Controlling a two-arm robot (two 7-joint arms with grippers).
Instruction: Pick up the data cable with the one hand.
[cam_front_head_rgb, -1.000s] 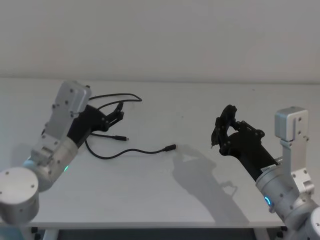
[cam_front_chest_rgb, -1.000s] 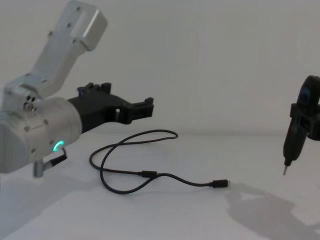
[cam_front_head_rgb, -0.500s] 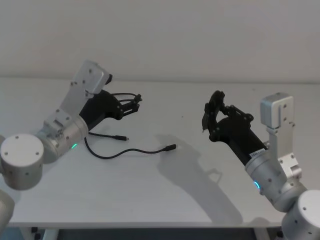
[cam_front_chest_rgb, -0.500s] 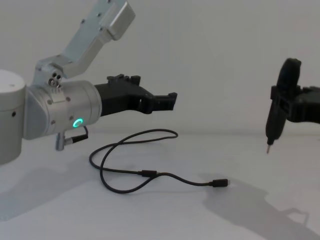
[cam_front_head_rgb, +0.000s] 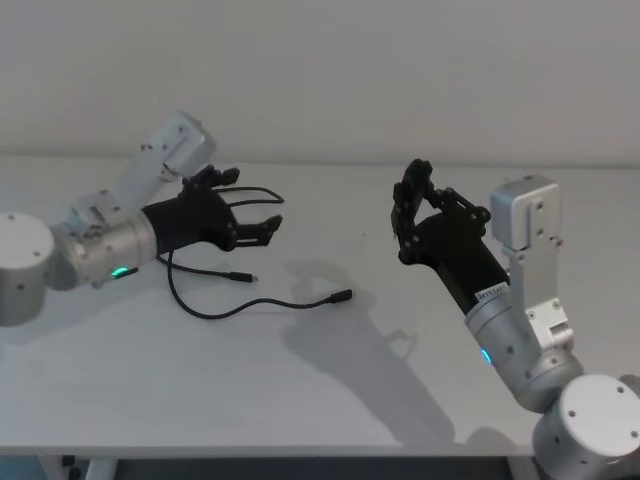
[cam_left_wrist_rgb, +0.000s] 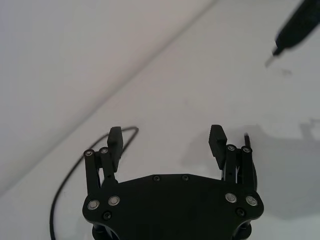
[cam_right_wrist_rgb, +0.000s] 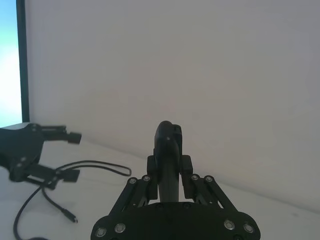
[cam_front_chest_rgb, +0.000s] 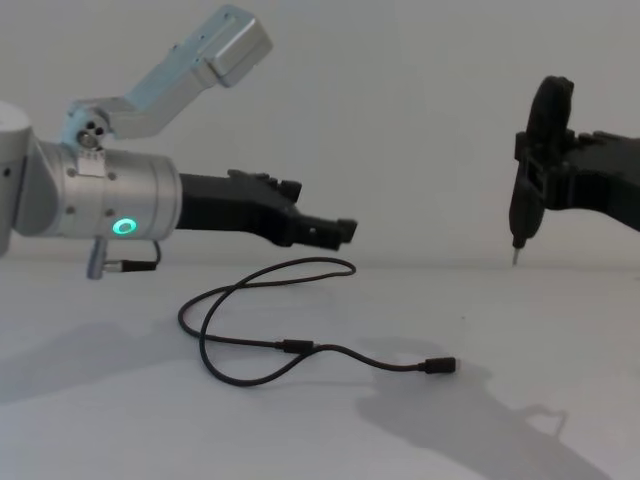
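A small white label stands on the black body just behind the right gripper, but its print is too small to read. No other text is legible.

Open table around data cable

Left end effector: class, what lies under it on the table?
The far loop of the data cable lies on the table beneath the open left end effector, untouched. From the head view, the end effector covers part of that loop.
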